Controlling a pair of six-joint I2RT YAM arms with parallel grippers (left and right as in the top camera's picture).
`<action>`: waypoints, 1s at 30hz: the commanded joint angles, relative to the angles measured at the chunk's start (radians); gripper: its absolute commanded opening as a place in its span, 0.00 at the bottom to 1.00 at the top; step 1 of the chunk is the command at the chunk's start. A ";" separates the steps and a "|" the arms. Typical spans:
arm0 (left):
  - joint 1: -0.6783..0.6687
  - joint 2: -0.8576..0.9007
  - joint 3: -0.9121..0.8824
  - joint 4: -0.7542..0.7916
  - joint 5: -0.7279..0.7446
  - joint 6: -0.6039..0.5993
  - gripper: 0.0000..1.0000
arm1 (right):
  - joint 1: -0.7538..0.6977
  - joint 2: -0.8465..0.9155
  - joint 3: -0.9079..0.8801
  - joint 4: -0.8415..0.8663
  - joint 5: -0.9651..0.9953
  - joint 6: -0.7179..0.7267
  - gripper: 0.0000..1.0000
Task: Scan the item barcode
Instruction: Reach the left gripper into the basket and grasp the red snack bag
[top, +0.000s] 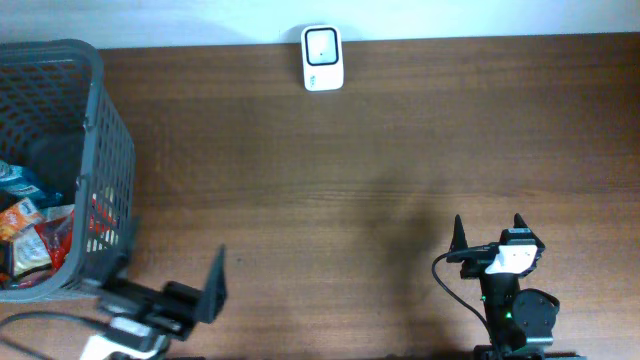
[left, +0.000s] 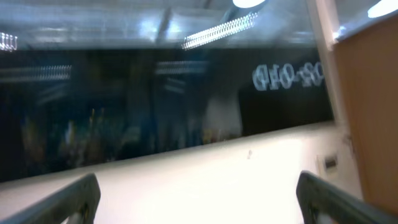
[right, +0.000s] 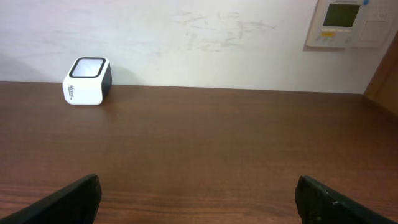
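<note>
The white barcode scanner stands at the table's far edge, its window facing up; the right wrist view shows the scanner far off to the left. Several packaged items lie in the grey basket at the left. My left gripper is raised high near the front edge beside the basket, turned on its side, open and empty; its wrist view shows only a wall and a dark window between the fingers. At the front right, my right gripper is open and empty above bare wood, pointing toward the far edge.
The brown wooden table runs from the basket to the right edge. A white wall borders the far side, with a control panel mounted on it at the right. Cables trail from both arms along the front edge.
</note>
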 joint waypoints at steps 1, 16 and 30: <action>0.002 0.193 0.261 -0.252 -0.018 0.034 0.99 | 0.006 -0.002 -0.009 -0.003 0.008 -0.004 0.98; 0.003 0.884 1.074 -1.041 0.060 0.130 0.99 | 0.006 -0.002 -0.009 -0.003 0.008 -0.004 0.98; 0.309 1.233 1.518 -1.271 -0.442 -0.332 0.99 | 0.006 -0.002 -0.009 -0.003 0.008 -0.004 0.99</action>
